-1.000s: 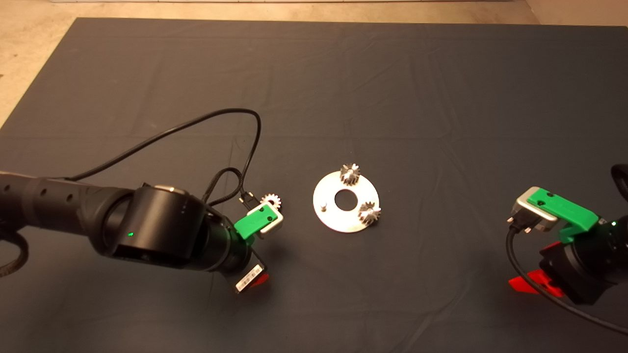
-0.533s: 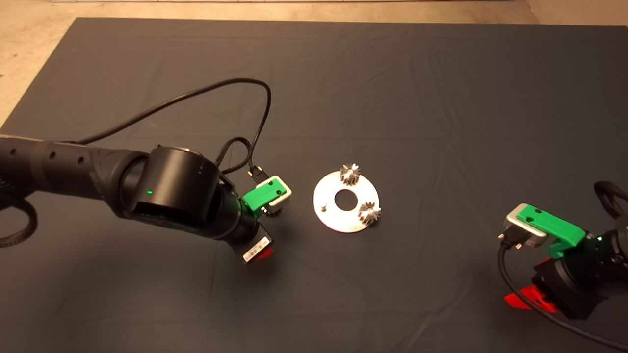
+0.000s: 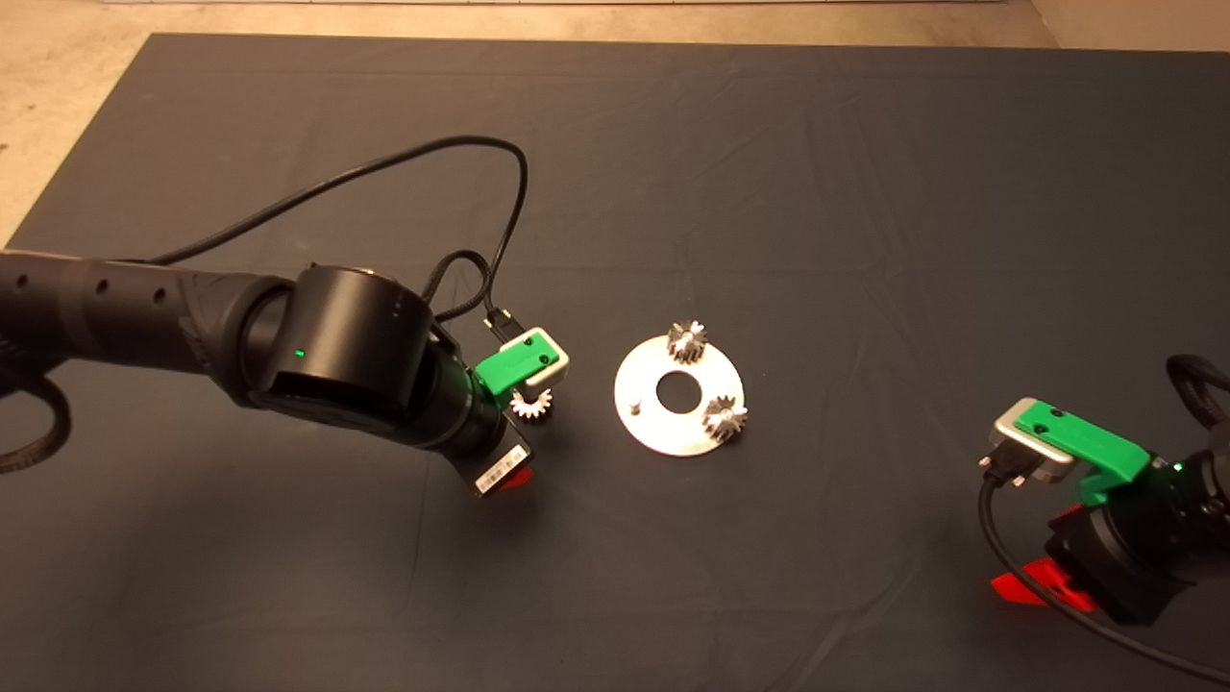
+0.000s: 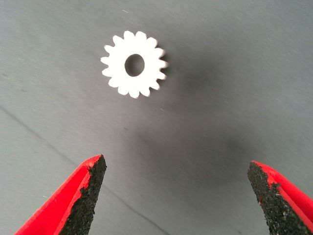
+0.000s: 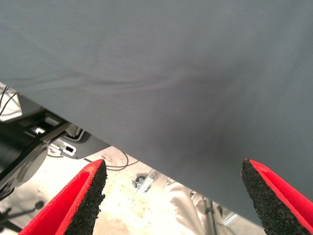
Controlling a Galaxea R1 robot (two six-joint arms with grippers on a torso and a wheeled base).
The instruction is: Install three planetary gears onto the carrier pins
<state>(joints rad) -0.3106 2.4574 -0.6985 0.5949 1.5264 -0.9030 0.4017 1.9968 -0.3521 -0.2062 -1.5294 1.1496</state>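
Two planetary gears [image 3: 686, 341] [image 3: 725, 419] already sit on carrier pins of the round plate [image 3: 642, 372], one at the far edge, one at the near right edge. Third pin [image 3: 633, 405] on the plate's left side stands bare. Third gear [image 3: 530, 404] lies flat on the dark mat [image 3: 769, 173] just left of the plate, not touching it, partly under the left arm's green wrist camera mount. Left gripper [image 4: 178, 196] hovers above the mat near that loose gear [image 4: 133, 64], fingers [image 4: 90, 193] spread wide, nothing between them, gear ahead of the tips. Right gripper [image 5: 173, 196] waits at the mat's lower right corner, well apart from the plate, fingers [image 5: 88, 196] spread, empty, hanging over the mat edge with floor and frame parts beyond.
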